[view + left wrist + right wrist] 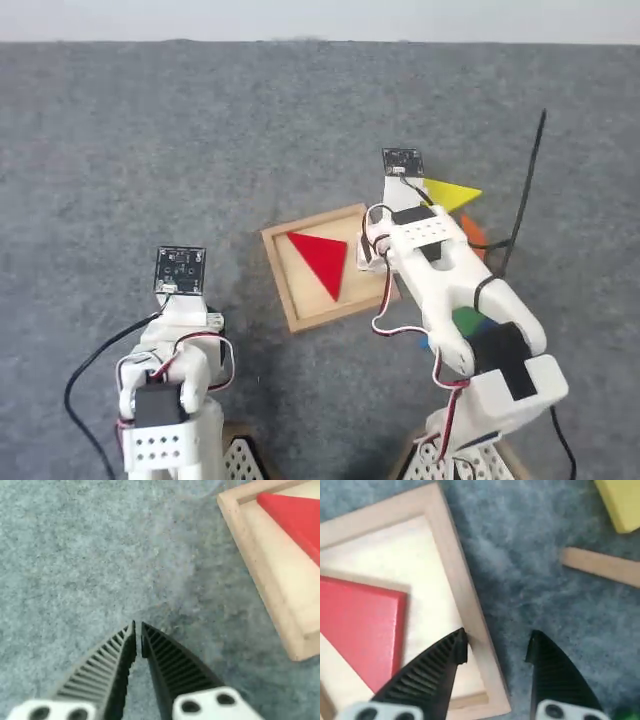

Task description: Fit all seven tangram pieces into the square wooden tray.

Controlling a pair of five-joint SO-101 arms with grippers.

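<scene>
The right fingers (432, 675) stand wide, straddling the tray (465, 595) rim. One tip is over its floor beside the red triangle (360, 630), the other over open grey bench (530, 545). Beyond them lie a yellow piece (620, 502), cut off, and a wooden strip (602, 566). The left fingers (170, 665), nearly closed and empty, hang over bare bench with the tray just beside. A green piece (466, 320) is mostly hidden under the right arm.
</scene>
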